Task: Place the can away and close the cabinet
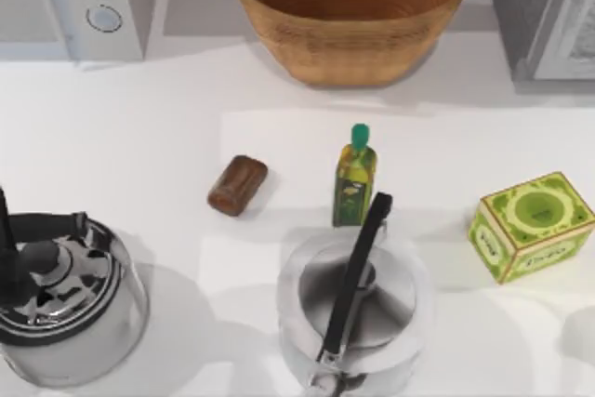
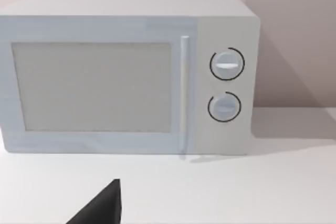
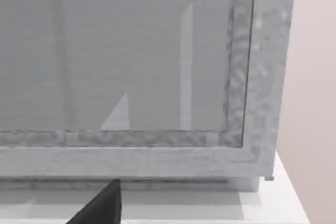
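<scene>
The left arm (image 1: 28, 258) is seen at the lower left edge of the top view. In each wrist view, one dark fingertip (image 2: 102, 205) (a wedge-shaped edge) is seen.

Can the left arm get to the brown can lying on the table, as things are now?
Probably yes: the brown can lies in the open, apart from the kettle and bottle.

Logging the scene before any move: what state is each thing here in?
Can: lying on its side, ungrasped.
Oil bottle: upright, capped.
Green box: closed, upright.
Basket: upright.
Microwave: door shut.
Cabinet: door looks shut.
Left kettle: upright.
Middle kettle: upright.
</scene>
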Tool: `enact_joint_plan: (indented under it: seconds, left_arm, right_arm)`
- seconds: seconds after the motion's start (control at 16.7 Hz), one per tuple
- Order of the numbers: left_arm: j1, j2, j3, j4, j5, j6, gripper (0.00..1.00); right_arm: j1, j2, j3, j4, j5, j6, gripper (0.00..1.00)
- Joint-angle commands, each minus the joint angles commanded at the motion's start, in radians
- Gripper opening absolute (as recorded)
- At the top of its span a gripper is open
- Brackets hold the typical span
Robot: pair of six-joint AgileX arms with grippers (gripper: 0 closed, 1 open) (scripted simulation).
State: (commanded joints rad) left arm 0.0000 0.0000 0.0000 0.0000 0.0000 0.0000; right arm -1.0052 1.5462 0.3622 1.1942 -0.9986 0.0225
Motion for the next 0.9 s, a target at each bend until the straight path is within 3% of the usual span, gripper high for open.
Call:
enact_joint_plan:
  seconds: [0.54, 0.9]
  left_arm:
    - [0.000, 0.000, 0.000, 0.000, 0.000, 0.000, 1.00]
    - [0.000, 0.000, 0.000, 0.000, 0.000, 0.000, 1.00]
  right_arm:
    - [-0.022, 0.003, 0.035, -0.025, -0.014, -0.003, 1.00]
    - [-0.046, -0.013, 0.351, -0.364, -0.039, -0.011, 1.00]
